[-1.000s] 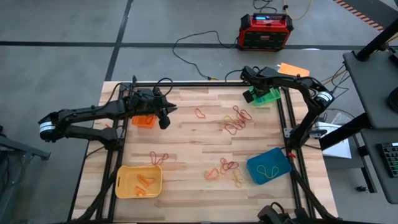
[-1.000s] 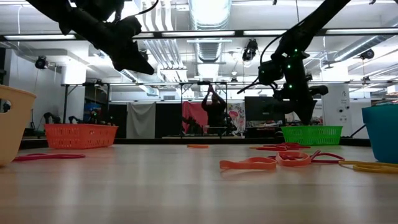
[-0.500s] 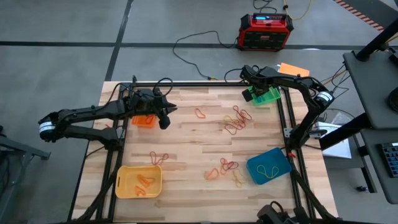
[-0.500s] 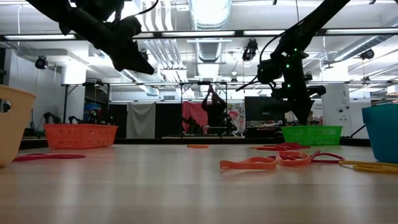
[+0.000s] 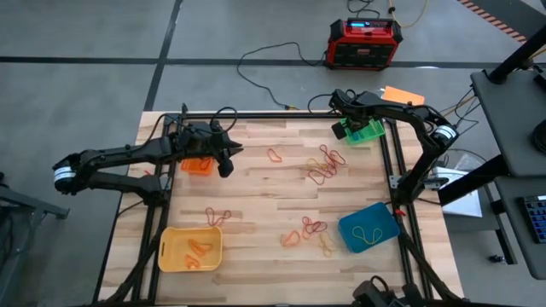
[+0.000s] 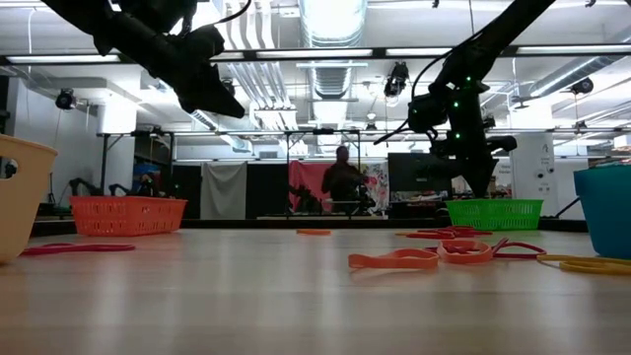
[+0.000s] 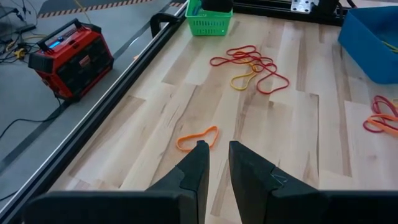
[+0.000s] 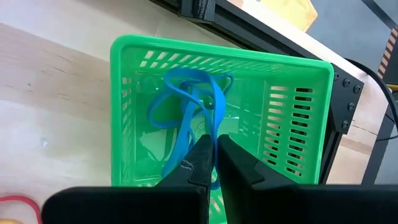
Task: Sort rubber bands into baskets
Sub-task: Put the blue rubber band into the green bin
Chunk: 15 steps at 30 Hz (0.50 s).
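**Kid:** How much of the sorting is done?

**Helper:** Some, not all. The yellow basket (image 5: pixel 189 248) at the table's near left corner has a few orange bands in it. The blue basket (image 5: pixel 368 228) by the near right edge holds a yellow band. The right gripper (image 8: pixel 214 144) hangs over the green basket (image 8: pixel 224 112) at the far right corner. Its fingers are almost pressed together, and a blue rubber band (image 8: pixel 189 115) lies in the basket right under the tips. I cannot tell if they pinch it or have let go.

**Kid:** And what is left?

**Helper:** Lots of loose bands on the table (image 5: pixel 256 183). A red and yellow bunch (image 5: pixel 326 165) lies near the far right. One orange band (image 7: pixel 197 137) sits near the far edge. A red pair (image 5: pixel 218 216) is near the yellow basket, and more (image 5: pixel 305 230) lie beside the blue basket.

**Kid:** What about the other arm?

**Helper:** The left gripper (image 7: pixel 214 163) waits near the orange basket (image 5: pixel 197 165) at the far left. Its fingers are a little apart and hold nothing.
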Tool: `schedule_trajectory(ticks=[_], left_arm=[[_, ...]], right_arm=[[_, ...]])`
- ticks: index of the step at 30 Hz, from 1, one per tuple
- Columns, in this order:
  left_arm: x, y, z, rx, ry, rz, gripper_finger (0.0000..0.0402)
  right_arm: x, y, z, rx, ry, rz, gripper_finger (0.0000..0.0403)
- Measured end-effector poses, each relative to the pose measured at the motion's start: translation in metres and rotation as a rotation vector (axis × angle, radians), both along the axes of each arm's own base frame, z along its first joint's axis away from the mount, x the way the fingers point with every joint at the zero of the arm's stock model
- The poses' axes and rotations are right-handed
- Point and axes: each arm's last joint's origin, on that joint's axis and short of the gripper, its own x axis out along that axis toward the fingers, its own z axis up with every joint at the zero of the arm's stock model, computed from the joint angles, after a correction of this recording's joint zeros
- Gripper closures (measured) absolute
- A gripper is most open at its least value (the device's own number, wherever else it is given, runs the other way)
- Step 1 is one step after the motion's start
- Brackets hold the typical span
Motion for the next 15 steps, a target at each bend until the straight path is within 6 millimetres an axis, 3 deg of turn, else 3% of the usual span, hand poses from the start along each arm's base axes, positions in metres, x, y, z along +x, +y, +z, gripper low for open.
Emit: schedule_trajectory(ticks=[15], left_arm=[[0.0001, -0.0002, 0.0, 0.0, 0.0, -0.001, 0.0354]], right_arm=[[0.0017, 0.0011, -0.0001, 0.024, -0.035, 0.0, 0.039]])
